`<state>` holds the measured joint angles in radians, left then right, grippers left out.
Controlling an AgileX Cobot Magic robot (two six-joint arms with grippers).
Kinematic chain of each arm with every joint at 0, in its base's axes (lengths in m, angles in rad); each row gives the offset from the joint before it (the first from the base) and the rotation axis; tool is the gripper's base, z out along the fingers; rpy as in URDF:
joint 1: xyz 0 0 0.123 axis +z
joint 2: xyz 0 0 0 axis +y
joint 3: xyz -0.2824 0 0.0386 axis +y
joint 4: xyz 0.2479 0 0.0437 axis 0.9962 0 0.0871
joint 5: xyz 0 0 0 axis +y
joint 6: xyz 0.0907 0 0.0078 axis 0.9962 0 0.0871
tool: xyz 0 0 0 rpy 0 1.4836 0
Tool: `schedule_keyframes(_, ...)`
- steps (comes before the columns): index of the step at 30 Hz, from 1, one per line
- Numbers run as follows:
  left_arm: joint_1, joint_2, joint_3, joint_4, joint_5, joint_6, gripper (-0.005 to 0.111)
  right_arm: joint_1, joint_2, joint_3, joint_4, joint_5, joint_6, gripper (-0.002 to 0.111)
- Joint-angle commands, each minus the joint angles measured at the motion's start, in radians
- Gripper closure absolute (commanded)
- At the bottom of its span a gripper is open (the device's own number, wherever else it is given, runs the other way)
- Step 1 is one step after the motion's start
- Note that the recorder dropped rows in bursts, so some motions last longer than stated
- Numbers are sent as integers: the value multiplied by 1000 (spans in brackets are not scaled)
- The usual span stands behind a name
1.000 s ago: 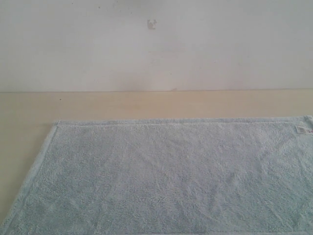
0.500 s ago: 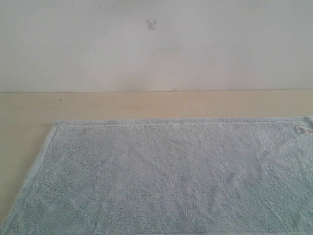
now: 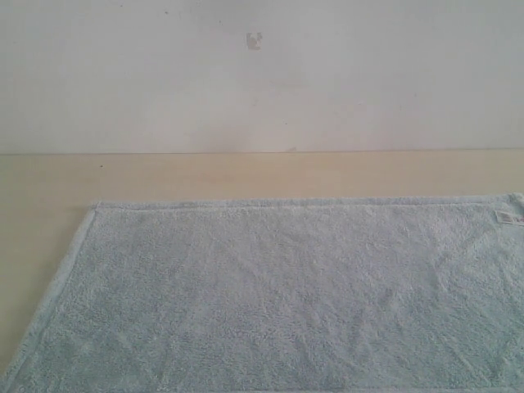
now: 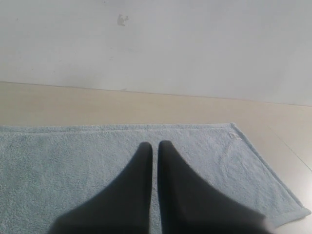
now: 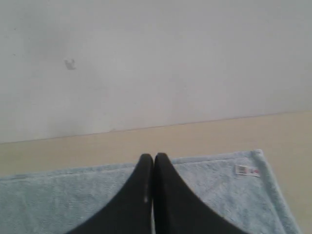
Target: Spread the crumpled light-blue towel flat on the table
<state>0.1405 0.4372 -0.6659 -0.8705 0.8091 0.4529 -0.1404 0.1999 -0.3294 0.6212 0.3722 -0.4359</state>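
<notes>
The left pincer [image 4: 154, 145] and the right pincer [image 5: 150, 157] are each pressed together, holding nothing, over the towel [image 3: 278, 295]. The towel lies flat on the surface [image 3: 246, 173], its white label [image 3: 508, 217] at its far right corner. A bare strip separates its far hem from the surface's far edge and the white wall [image 3: 327, 82].

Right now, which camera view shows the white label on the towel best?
The right wrist view: the label lies whole near a corner of the towel, its print visible. The exterior view shows it small, at the picture's right edge. The left wrist view shows only a faint mark.
</notes>
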Motion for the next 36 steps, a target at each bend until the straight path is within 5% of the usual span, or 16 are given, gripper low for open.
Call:
schedule_keyframes(1, -1, -1, -4, -3, 0, 4, 103, 0, -99, 84, -251, -55, 185, 109)
schedule_keyframes(7, -1, -1, -4, -3, 0, 4, 103, 0, -200, 259, -451, -74, 528, 109)
schedule_keyframes(36, -1, -1, -4, -5, 0, 4, 103, 1, -200, 329, -527, -106, 436, 109)
